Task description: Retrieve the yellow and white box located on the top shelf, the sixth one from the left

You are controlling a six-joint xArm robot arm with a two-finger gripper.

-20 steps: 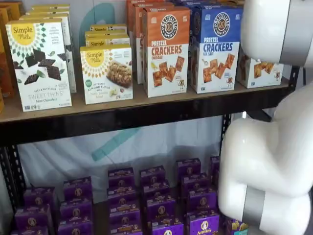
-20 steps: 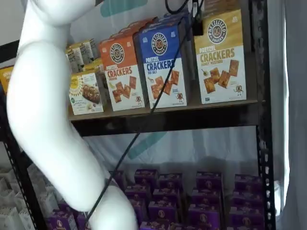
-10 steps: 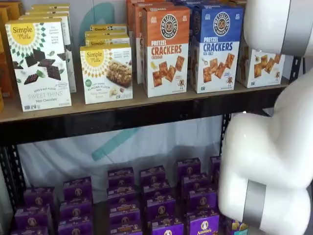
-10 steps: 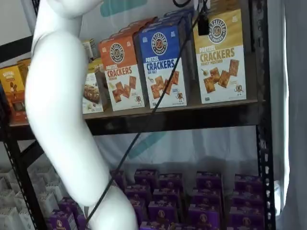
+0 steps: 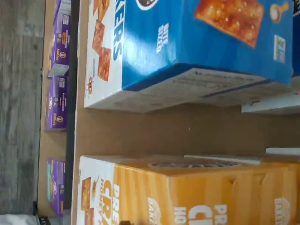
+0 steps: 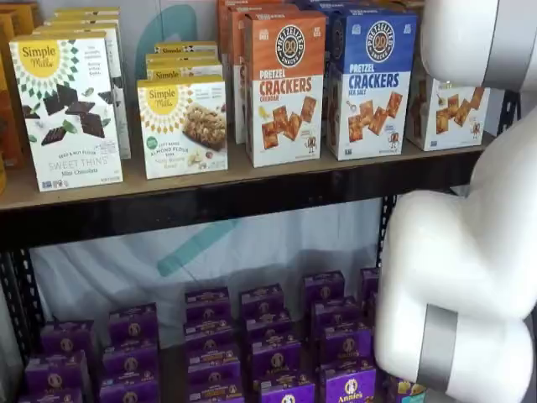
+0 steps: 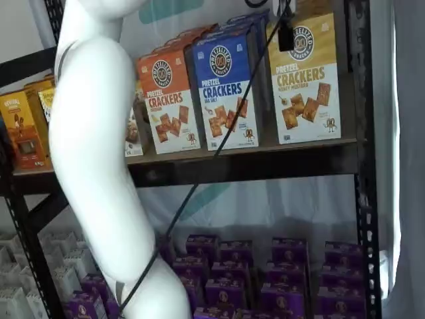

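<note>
In both shelf views the white arm (image 7: 93, 166) stands nearest to the camera, between the camera and the shelves, and it covers a large part of each picture; a black cable (image 7: 199, 179) runs slanting from its lower part up toward the top edge. At the upper end of this cable, in a shelf view, only a small black part of the claw (image 7: 285, 34) hangs down from the top edge. The gap between its fingers does not show there, but the claw stands wide and carries nothing. This black part lies in front of the upper left corner of the yellow and white box (image 7: 305, 83); I cannot tell if it touches the carton. The box stands upright on the top shelf (image 7: 265, 163), near the right upright, with its yellow part above and its white part with cracker pictures below. In the other shelf view the arm hides its upper part, and only the white lower part (image 6: 453, 113) shows. The wrist view shows the yellow carton (image 5: 187, 192) close to the camera, with a strip of bare tan board (image 5: 164, 131) between it and the blue-topped carton (image 5: 201, 37). Beside the blue-topped carton (image 7: 226, 90) stands the orange-topped carton (image 7: 166, 100). Farther down, behind the arm, small purple boxes (image 7: 285, 272) stand in rows on the lower shelf.
</note>
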